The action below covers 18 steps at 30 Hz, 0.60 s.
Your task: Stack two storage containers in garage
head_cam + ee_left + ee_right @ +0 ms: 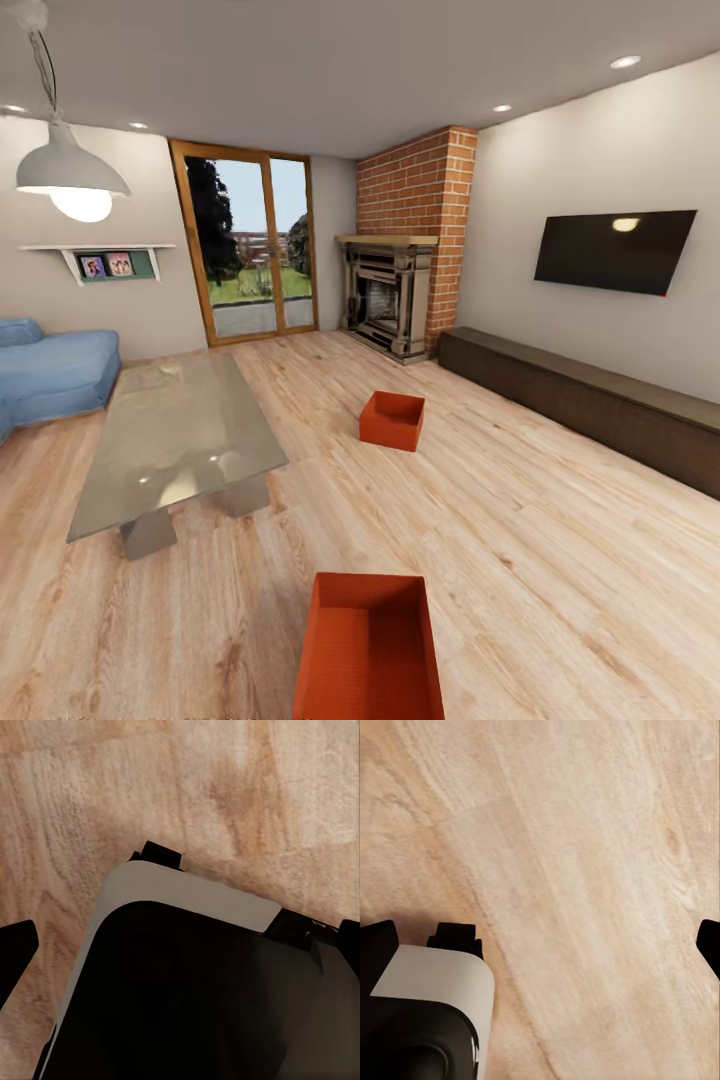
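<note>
Right now you're looking into the living room, both storage containers sitting on the wood-plank floor.

Nearest you, one orange-red container lies at the bottom of the head view, open side up, its near end cut off by the frame. Further in, the second container stands alone on the planks, right of the glass table and short of the brick fireplace. Along the right wall runs the long low dark cabinet under a wall screen; far left you've got a blue sofa and the glass doors. Both wrist views look down on planks past a white-and-black robot body; dark finger tips sit at the picture edges, and I cannot tell whether either pincer is spread or pressed together.
</note>
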### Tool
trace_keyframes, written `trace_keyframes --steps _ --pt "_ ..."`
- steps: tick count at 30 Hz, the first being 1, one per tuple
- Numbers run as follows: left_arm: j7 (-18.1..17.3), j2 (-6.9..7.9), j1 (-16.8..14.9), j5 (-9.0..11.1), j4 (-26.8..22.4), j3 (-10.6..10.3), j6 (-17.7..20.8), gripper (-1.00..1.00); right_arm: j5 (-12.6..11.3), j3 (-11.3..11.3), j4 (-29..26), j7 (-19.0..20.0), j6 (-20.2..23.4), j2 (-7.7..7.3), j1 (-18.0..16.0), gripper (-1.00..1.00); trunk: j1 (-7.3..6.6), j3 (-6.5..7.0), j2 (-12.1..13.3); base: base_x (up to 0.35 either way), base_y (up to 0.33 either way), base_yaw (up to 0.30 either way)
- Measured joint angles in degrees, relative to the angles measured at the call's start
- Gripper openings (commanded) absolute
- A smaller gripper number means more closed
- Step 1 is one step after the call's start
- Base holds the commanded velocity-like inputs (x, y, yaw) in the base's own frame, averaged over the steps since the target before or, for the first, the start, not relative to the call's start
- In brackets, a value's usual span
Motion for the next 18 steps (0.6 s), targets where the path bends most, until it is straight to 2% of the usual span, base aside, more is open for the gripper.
trace_keyframes --steps 5,18 --pt "-0.03 0.00 -0.01 -0.01 0.01 0.00 0.00 1.00 0.01 0.05 -0.01 0.00 0.01 -0.04 0.01 1.00 0.00 0.00 0.00 0.000 0.000 0.067" --pt "-0.03 0.00 -0.01 -0.06 -0.07 0.00 -0.01 1.00 0.07 0.09 -0.01 0.05 0.03 -0.07 0.01 1.00 0.00 0.00 0.00 0.005 0.000 0.004"
